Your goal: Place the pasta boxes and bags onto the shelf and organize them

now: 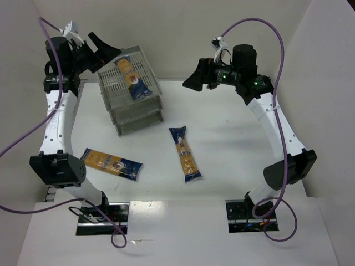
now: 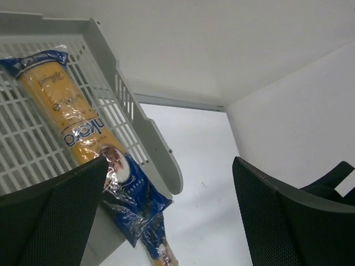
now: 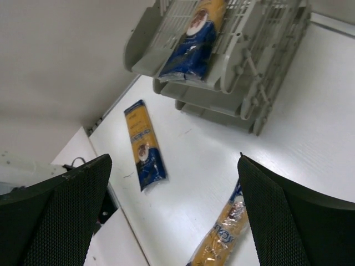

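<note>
Packet one (image 1: 133,79) on shelf (image 1: 138,119) top tray; packet two (image 1: 111,163), packet three (image 1: 185,153) on table (image 1: 233,149); left hand (image 1: 105,49), right hand (image 1: 193,80) apart, empty.

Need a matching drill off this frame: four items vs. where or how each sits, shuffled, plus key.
1. left gripper
2. right gripper
3. grey three-tier rack
4. pasta packet nearest the left arm's base

a. lying flat on the table
b. open, raised to the right of the rack
c. holds a pasta packet in its top tray
d. open, beside the rack's top tray

Pairs: 1-d, 2-b, 3-c, 4-a
</note>
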